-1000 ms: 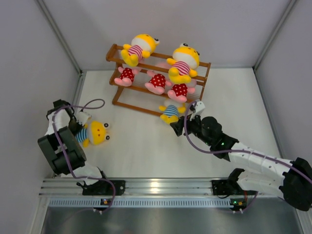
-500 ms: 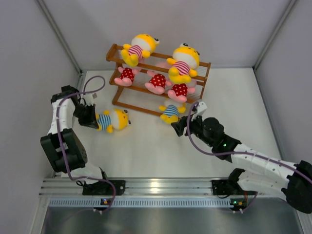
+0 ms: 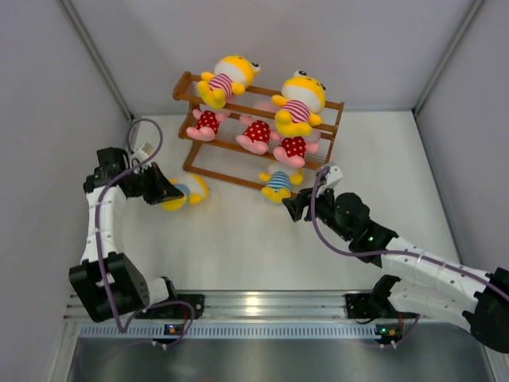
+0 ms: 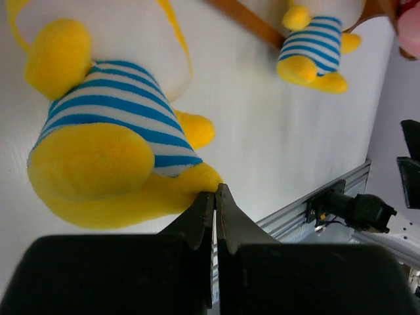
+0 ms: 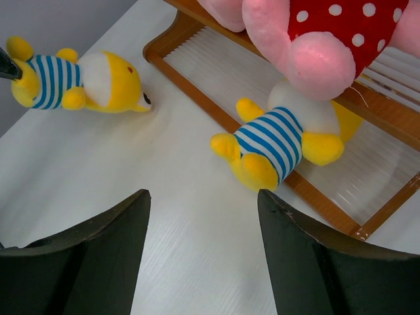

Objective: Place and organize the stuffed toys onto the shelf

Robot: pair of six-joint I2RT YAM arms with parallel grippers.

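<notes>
The brown wooden shelf (image 3: 191, 156) holds two yellow pink-striped stuffed toys (image 3: 225, 79) on top and three pink red-dotted ones (image 3: 256, 134) on the middle tier. A blue-striped yellow toy (image 3: 278, 183) leans on the bottom tier's front rail (image 5: 193, 94). Another blue-striped toy (image 3: 189, 191) hangs from my left gripper over the table left of the shelf. My left gripper (image 3: 165, 193) is shut, its tips (image 4: 215, 190) pinching that toy's (image 4: 98, 131) yellow foot. My right gripper (image 5: 202, 193) stands open over bare table, just short of the leaning toy (image 5: 272, 141).
White table boxed in by grey walls on the left, back and right. The left arm's purple cable (image 3: 147, 131) loops near the shelf's left end. An aluminium rail (image 3: 262, 306) runs along the near edge.
The left arm has stretched out to the upper right, and the held blue-striped toy has moved with its tips toward the shelf's left leg. The right arm has barely shifted.
</notes>
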